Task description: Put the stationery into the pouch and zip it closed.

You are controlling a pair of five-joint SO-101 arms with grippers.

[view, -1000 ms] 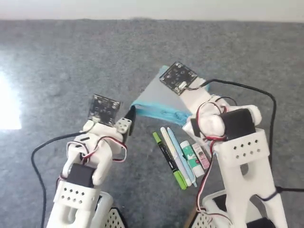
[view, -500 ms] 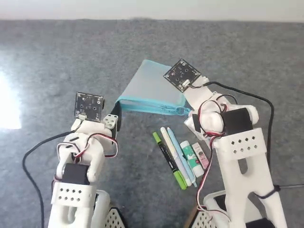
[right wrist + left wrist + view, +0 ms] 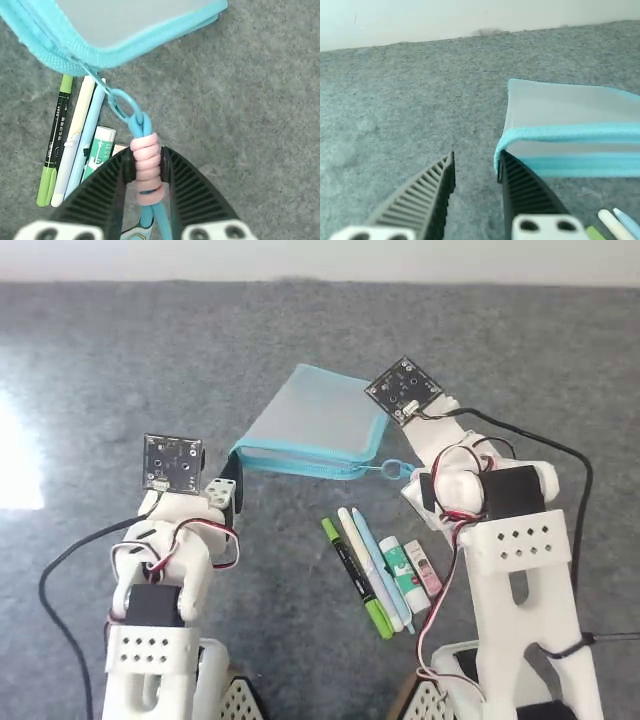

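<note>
Right wrist view: the pink-wrapped zipper pull [image 3: 148, 175] of the light blue pouch [image 3: 130, 25] is being pinched between the right gripper [image 3: 147, 152] fingers, seemingly for drawing the zip. The left gripper [image 3: 476, 159] is being held spread, one finger touching the pouch's corner, probably as a brace. The pens [image 3: 365, 575] are lying unpacked on the grey table [image 3: 120, 360], just beside the pouch.

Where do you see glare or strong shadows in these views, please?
High view: a bright glare patch washes out the table at the picture's left edge; elsewhere shadows are faint. Left wrist view: even light, a soft shadow under the pouch. Right wrist view: even light, no glare, a soft shadow along the pouch's edge.
</note>
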